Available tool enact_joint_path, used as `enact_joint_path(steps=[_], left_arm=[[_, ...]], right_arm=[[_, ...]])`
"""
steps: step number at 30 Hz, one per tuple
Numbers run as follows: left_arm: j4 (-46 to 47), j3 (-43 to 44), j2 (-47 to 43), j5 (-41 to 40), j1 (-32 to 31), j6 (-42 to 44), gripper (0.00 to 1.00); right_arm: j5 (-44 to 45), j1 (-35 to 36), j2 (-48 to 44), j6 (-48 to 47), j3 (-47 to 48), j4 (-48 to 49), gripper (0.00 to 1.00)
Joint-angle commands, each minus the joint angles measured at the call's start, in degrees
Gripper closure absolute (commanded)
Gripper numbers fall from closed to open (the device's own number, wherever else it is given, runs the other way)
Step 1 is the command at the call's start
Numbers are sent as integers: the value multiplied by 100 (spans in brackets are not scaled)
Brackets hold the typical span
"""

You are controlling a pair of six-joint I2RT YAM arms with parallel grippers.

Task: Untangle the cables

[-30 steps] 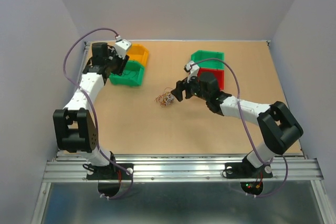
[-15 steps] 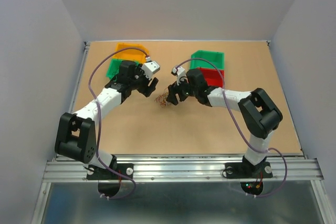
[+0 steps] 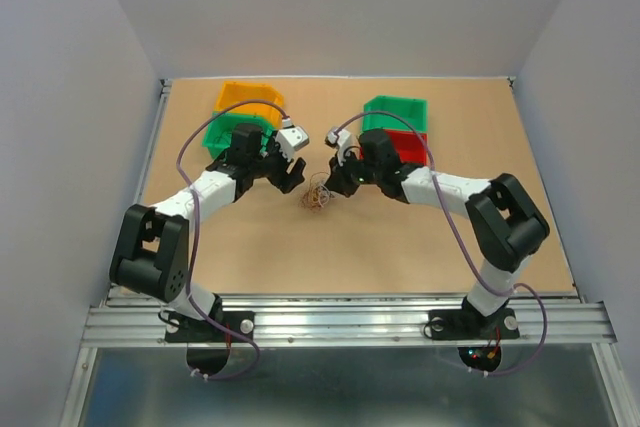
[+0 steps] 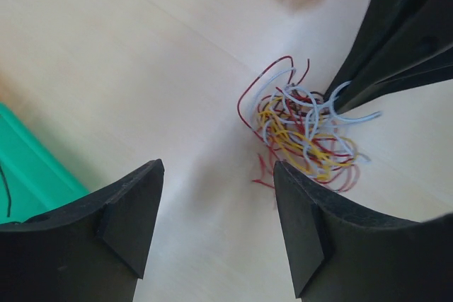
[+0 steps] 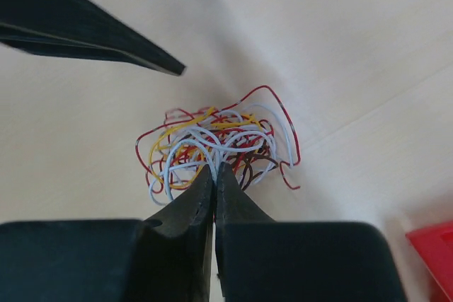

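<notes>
The untangling has barely begun, by my reckoning. The cables (image 3: 318,192) are one small knot of red, yellow and pale wires, lying in the middle of the table between the two arms, and a dark strand has been drawn free of it.

The right gripper (image 5: 214,167) is clenched on a few pale strands at the wad's right edge. The left gripper (image 4: 216,171) hangs just left of the wad with its jaws spread wide and nothing between them. What is left is nearly everything: a second grasp, then pulling the wires apart one by one.

The tabletop (image 3: 380,237) is smooth tan board. Toward the far left stand a green bin (image 3: 225,132) and an orange bin (image 3: 245,95) behind it. On the far right, a red bin (image 3: 405,144) sits against another green bin (image 3: 395,107). Plain pale walls close in three sides, and a metal rail (image 3: 340,319) runs along the near edge.
</notes>
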Motion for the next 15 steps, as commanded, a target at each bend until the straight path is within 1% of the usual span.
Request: enact_joint_path(steps=[1, 4, 5, 6, 9, 10, 15], left_arm=[[537, -276, -285, 554, -25, 109, 22], [915, -557, -760, 634, -25, 83, 20], [1081, -758, -901, 704, -16, 92, 20], [1144, -847, -1024, 748, -16, 92, 20], [1337, -1111, -1499, 994, -16, 109, 20], [1381, -1173, -1717, 1073, -7, 109, 20], [1645, -1560, -2167, 1548, -7, 267, 18]], right_arm=[[-523, -24, -908, -52, -426, 544, 99], [-532, -24, -1356, 88, -778, 791, 99], [-558, -24, -1488, 237, -875, 1053, 99], [-576, -24, -1602, 299, -1067, 1168, 99], [-673, -24, -1989, 414, -1253, 1424, 99], [-690, -24, -2086, 623, -1349, 1477, 100], [-883, -24, -2569, 765, -1649, 1784, 99]])
